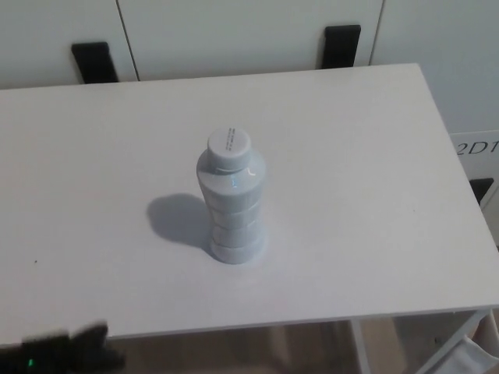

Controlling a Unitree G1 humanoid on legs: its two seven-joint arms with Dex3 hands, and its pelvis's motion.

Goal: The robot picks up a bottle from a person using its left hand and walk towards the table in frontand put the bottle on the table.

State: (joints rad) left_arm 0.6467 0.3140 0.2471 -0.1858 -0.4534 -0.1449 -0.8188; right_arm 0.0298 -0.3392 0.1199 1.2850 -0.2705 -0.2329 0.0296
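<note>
The white bottle [231, 199] stands upright with its cap on, near the middle of the frame on the white table [374, 156]. Its shadow falls to its left. In the lower left corner, the dark, blurred left hand [66, 349] is well apart from the bottle. It is partly open. White cupboard doors [234, 31] run along the top.

The head view looks down from over the near edge of the bench [351, 156], facing the cabinet doors [249, 31] behind it, near enough that the bench almost fills the frame.
</note>
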